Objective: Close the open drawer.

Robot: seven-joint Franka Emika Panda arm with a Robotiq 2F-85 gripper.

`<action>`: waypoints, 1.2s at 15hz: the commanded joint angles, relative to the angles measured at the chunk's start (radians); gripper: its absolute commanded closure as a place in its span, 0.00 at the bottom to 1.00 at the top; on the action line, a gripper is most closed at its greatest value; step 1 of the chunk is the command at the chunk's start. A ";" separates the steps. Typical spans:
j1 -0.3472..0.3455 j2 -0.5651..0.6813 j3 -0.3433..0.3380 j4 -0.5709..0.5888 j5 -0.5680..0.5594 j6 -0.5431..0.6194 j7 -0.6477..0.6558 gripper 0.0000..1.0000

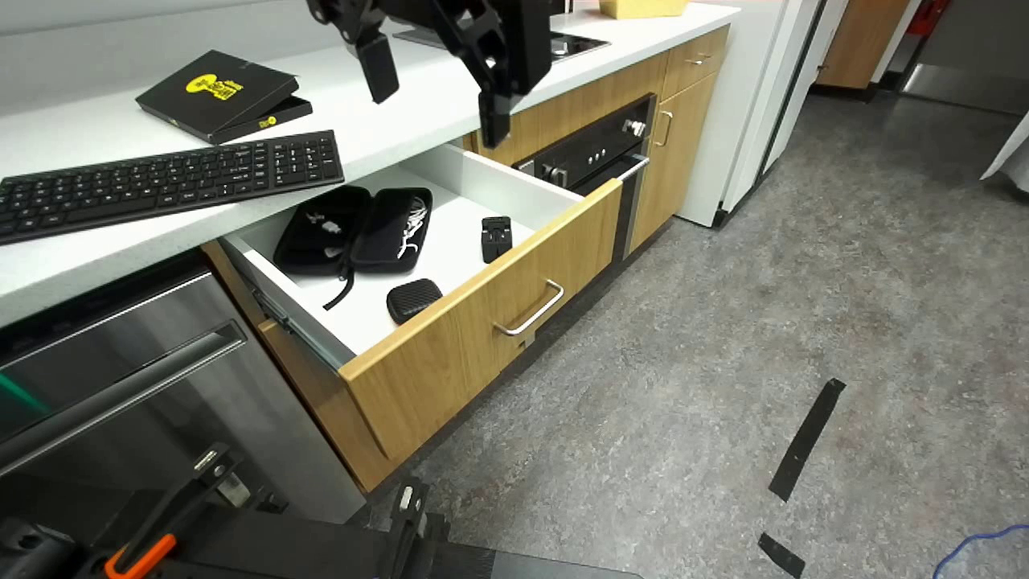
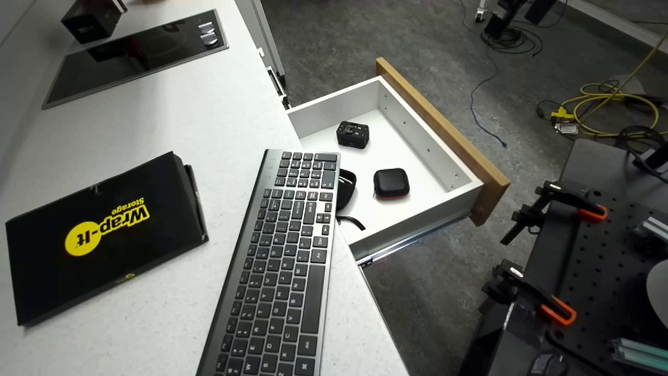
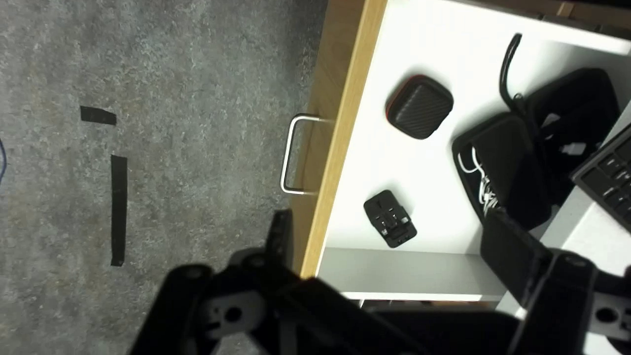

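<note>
Mottled grey floor [image 1: 707, 346] fills the right side of an exterior view. A white counter [image 1: 338, 108] runs from near left toward the far middle. Beneath it at near left stands a steel-fronted appliance [image 1: 257, 418]; farther off is an oven [image 1: 591, 141]. Between the two, the drawer [image 1: 450, 354] is pulled well out over the floor, showing a light oak front and white inside. On the counter, left of the drawer, lies a long black keyboard [image 2: 292, 245], one corner jutting past the counter's edge. Behind it rests a black box [image 2: 109, 240] with yellow lettering, "Wrap-It Storage". The black gripper [image 1: 438, 117] hangs above the drawer, its two fingers [image 1: 378, 72] spread wide apart. In the drawer, toward the counter, a black zip case [image 3: 498, 153] lies unfolded. A silver bar handle [image 3: 287, 153] is mounted on the drawer front. Closer to that front sit a square ribbed pouch [image 3: 421, 108] at near left and a boxy black gadget [image 3: 389, 219] farther right. Thin white cables [image 3: 487, 196] show in the zip case.
</note>
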 commanded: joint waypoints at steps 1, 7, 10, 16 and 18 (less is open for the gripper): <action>-0.035 0.234 0.027 0.052 0.029 0.199 0.076 0.00; -0.099 0.576 0.004 0.156 0.019 0.407 0.159 0.00; -0.117 0.665 -0.012 0.210 0.036 0.415 0.186 0.00; -0.110 0.628 -0.007 0.170 0.001 0.410 0.167 0.00; -0.112 0.657 -0.006 0.181 -0.050 0.426 0.210 0.00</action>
